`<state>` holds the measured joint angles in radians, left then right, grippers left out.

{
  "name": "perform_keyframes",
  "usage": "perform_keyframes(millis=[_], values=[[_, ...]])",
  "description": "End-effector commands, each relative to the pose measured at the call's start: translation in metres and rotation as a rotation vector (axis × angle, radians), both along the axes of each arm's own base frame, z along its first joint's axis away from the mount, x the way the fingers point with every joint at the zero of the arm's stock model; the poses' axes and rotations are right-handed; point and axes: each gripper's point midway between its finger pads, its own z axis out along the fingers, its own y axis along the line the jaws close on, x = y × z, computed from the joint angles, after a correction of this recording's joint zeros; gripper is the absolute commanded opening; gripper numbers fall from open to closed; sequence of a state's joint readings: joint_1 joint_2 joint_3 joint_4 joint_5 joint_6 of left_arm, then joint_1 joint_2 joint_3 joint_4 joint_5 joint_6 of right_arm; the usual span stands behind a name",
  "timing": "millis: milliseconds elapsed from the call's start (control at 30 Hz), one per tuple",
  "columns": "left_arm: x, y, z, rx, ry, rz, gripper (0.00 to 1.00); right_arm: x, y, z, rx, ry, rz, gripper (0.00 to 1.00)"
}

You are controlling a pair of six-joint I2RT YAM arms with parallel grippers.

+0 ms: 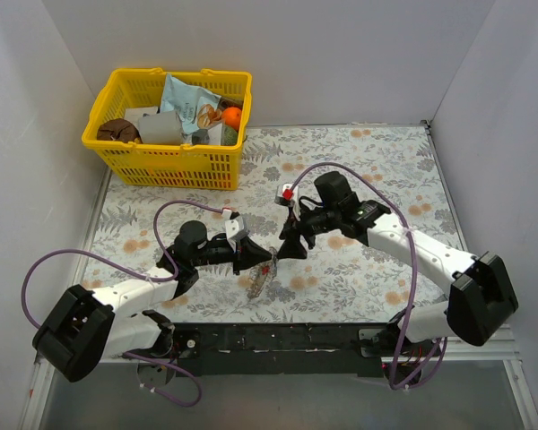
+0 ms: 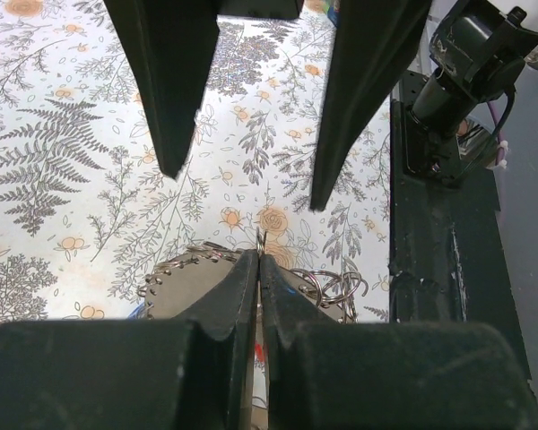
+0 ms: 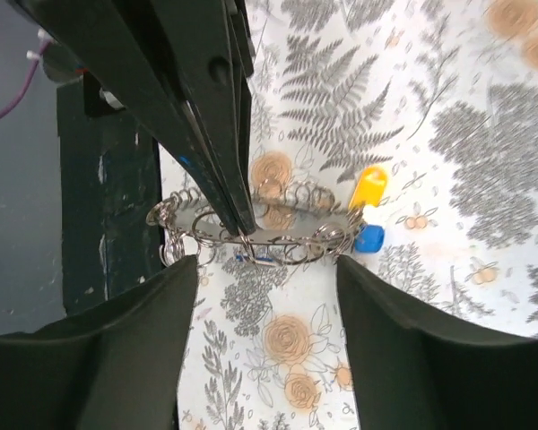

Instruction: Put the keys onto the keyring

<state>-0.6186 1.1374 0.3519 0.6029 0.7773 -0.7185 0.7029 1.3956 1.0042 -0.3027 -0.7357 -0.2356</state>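
- Progress is looking partial at best: the left gripper (image 2: pixel 258 255) is pinching a thin wire loop at the rim of the keyring (image 3: pixel 305 235), its fingers pressed tight together.
- The keyring is sitting low over the floral table cover (image 1: pixel 386 161), near the front edge and between the two arms.
- The right gripper (image 3: pixel 267 264) is hanging wide open astride the ring and holding nothing, so no key is being carried to it at this moment.
- A yellow-capped key (image 3: pixel 369 186) and a blue-capped key (image 3: pixel 369 238) are lying just beside the ring's rim. Whether either is already threaded on or only touching it, I cannot tell.
- What is remaining, as I judge it, is taking up each loose key and working it onto the wire while the left side is steadying the ring.
- The right wrist view alone is showing both the yellow and the blue cap and the ring's full looped outline, with the left fingers coming down onto it.
- The left wrist view is showing the pinch from behind and the open right fingers (image 2: pixel 170 134) spread beyond it, with bits of blue and red key caps at the ring.
- The top view is showing both arms converging at the near centre and the yellow basket (image 1: pixel 134 161) at the far left, well apart. There the ring is reading only as a small glinting blur.
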Motion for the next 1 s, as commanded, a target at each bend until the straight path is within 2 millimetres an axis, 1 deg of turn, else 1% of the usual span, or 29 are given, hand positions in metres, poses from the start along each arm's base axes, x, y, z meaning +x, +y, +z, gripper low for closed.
perform_keyframes(millis=[0, 133, 200, 367, 400, 433, 467, 533, 567, 600, 633, 667, 800, 967], values=[[-0.003, -0.004, 0.025, -0.05, -0.075, -0.03, 0.0, 0.01, 0.0, 0.03, 0.088, -0.14, -0.043, 0.75], [-0.004, -0.004, 0.028, -0.062, -0.085, -0.035, 0.0, 0.007, -0.005, 0.049, 0.159, -0.197, -0.054, 0.84], [-0.005, -0.004, 0.028, -0.066, -0.086, -0.037, 0.0, 0.006, -0.007, 0.051, 0.183, -0.207, -0.053, 0.87], [-0.005, -0.004, 0.029, -0.083, -0.089, -0.037, 0.0, -0.002, -0.012, 0.06, 0.251, -0.219, -0.016, 0.88], [-0.005, -0.004, 0.029, -0.086, -0.087, -0.036, 0.0, -0.005, -0.014, 0.056, 0.252, -0.209, -0.011, 0.88], [-0.005, -0.005, 0.03, -0.095, -0.095, -0.036, 0.0, -0.006, -0.015, 0.056, 0.261, -0.206, -0.009, 0.88], [-0.005, -0.004, 0.026, -0.092, -0.082, -0.034, 0.0, -0.007, -0.014, 0.06, 0.291, -0.213, 0.0, 0.88], [-0.005, -0.005, 0.027, -0.104, -0.086, -0.034, 0.0, -0.01, -0.017, 0.057, 0.306, -0.202, 0.012, 0.88], [-0.005, -0.005, 0.026, -0.107, -0.078, -0.035, 0.0, -0.014, -0.016, 0.061, 0.335, -0.208, 0.046, 0.87], [-0.006, -0.005, 0.023, -0.104, -0.073, -0.036, 0.0, -0.014, -0.017, 0.06, 0.337, -0.211, 0.047, 0.89], [-0.006, -0.005, 0.026, -0.114, -0.084, -0.038, 0.0, -0.014, -0.017, 0.057, 0.337, -0.212, 0.048, 0.96], [-0.006, -0.005, 0.024, -0.113, -0.077, -0.038, 0.0, -0.015, -0.017, 0.057, 0.34, -0.229, 0.062, 0.98], [-0.006, -0.006, 0.023, -0.117, -0.071, -0.041, 0.0, -0.016, -0.018, 0.055, 0.341, -0.236, 0.069, 0.98], [-0.006, -0.007, 0.024, -0.125, -0.075, -0.045, 0.0, -0.022, -0.014, 0.05, 0.346, -0.156, 0.117, 0.95]])
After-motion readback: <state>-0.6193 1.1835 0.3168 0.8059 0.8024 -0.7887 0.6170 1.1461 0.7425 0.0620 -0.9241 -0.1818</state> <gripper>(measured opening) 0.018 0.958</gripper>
